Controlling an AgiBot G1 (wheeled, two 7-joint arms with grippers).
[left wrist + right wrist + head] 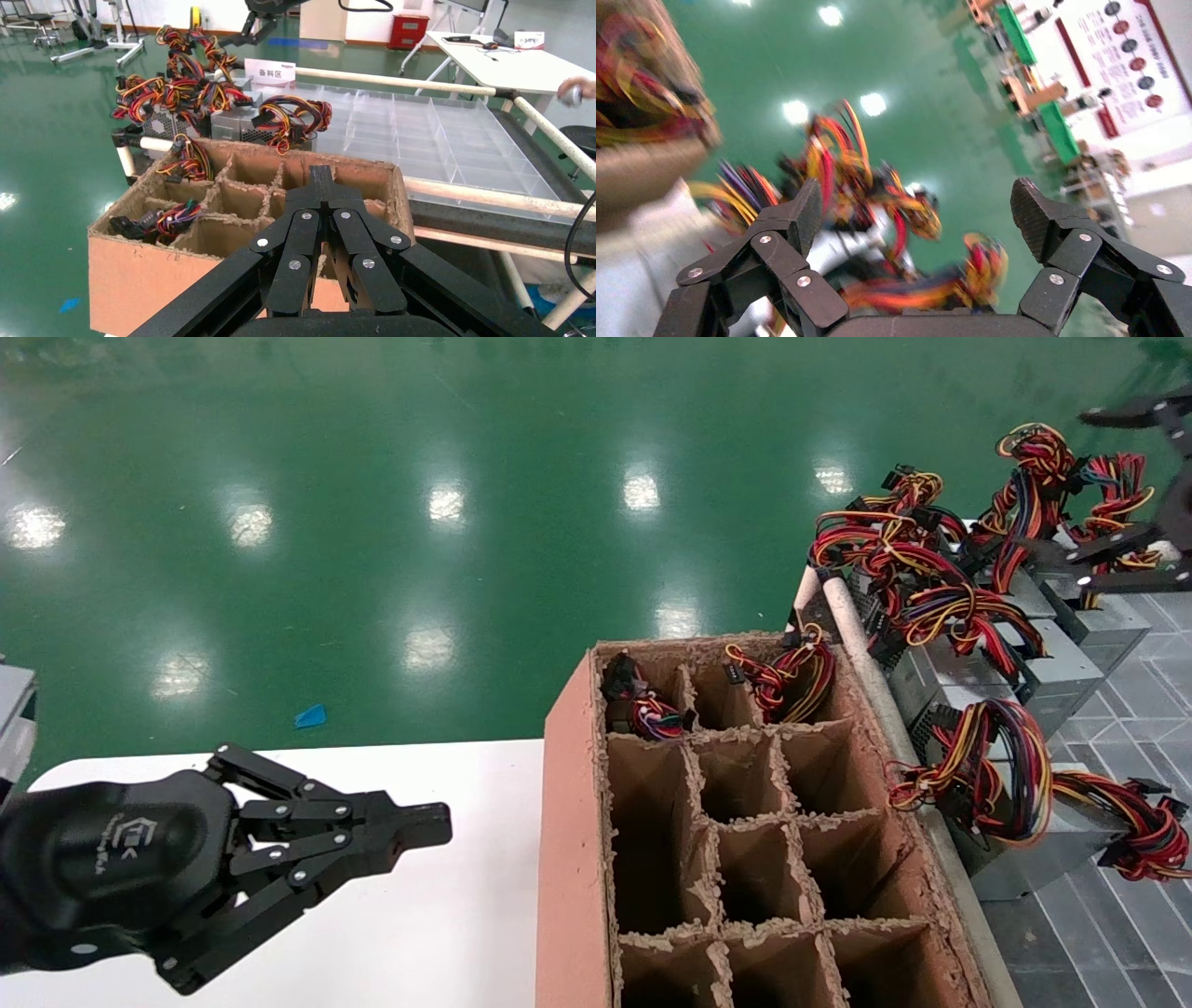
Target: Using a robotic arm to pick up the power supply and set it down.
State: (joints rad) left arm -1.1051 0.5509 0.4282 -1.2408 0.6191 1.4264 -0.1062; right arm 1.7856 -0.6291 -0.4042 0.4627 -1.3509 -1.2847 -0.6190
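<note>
Several grey power supplies [1062,674] with red, yellow and black wire bundles [941,593] lie in a row on a rack at the right. They also show in the left wrist view as power supplies [228,125]. My right gripper [1071,486] hangs open above the farthest ones at the right edge, holding nothing. In its own view the right gripper [916,210] has its fingers wide apart over blurred wire bundles [905,210]. My left gripper [438,826] is shut and empty over the white table [447,915]; the left gripper [321,179] points at the cardboard box.
A tall cardboard box [568,822] with divider cells stands between table and rack; two far cells hold wire bundles [787,682]. A pale pipe rail [857,635] edges the rack. A clear compartment tray [436,133] lies behind the box. Green floor lies beyond.
</note>
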